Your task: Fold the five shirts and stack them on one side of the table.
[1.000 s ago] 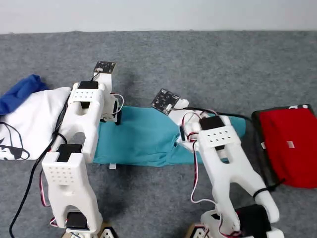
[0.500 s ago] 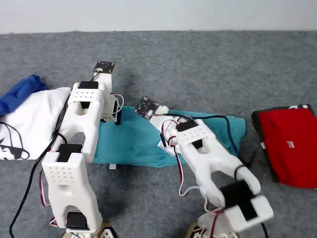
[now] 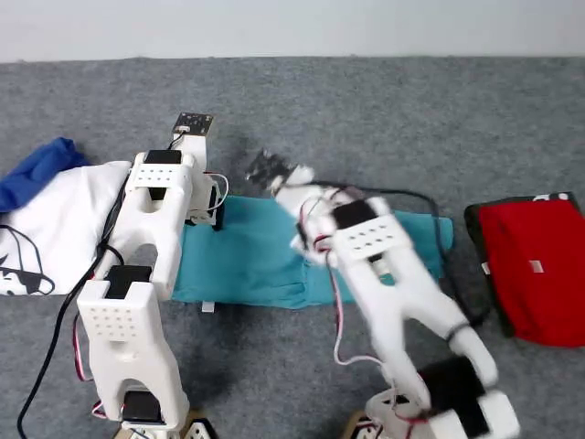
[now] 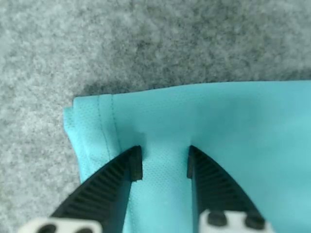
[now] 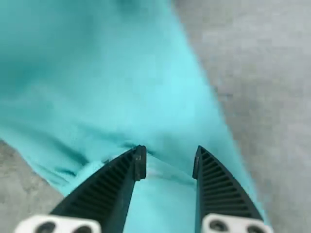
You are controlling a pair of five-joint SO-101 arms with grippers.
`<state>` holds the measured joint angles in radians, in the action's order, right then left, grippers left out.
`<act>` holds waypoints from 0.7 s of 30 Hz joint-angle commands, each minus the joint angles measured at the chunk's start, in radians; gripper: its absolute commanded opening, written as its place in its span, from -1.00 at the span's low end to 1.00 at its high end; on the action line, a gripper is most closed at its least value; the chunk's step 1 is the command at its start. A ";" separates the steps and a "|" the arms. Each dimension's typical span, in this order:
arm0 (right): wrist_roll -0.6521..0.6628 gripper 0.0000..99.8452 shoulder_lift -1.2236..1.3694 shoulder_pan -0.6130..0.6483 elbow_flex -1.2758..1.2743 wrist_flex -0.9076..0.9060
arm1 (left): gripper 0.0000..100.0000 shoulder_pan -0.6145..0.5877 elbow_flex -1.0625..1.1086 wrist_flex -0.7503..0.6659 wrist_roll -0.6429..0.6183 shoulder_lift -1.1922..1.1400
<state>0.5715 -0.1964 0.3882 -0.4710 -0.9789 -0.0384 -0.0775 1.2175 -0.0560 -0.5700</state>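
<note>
A teal shirt (image 3: 251, 256) lies spread flat across the middle of the grey table. My left gripper (image 4: 164, 162) is open, with its tips resting on the teal shirt (image 4: 218, 126) just inside a hemmed corner and cloth between them. From above, the left gripper (image 3: 216, 218) is at the shirt's back left corner. My right gripper (image 5: 167, 162) is also open, over a wrinkled part of the teal shirt (image 5: 97, 73), with a small fold between its tips. The right arm (image 3: 366, 242) reaches over the shirt's middle towards its back edge.
A white shirt with black print (image 3: 55, 229) and a crumpled blue shirt (image 3: 37, 169) lie at the left edge. A folded red shirt (image 3: 535, 265) rests on a black one (image 3: 477, 247) at the right. Bare grey felt (image 3: 384, 119) stretches behind the arms.
The right arm swung a little leftward over the shirt's middle, then towards the back edge. The left arm and the teal shirt have not moved.
</note>
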 commanded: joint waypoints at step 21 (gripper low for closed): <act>-0.006 -0.66 0.302 -0.312 -0.135 0.294 | -0.68 0.003 -0.018 -0.005 -0.005 -0.005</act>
<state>0.5685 0.0967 0.0859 -0.6030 -0.6997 -0.0384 -0.0775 1.2175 -0.0560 -0.5700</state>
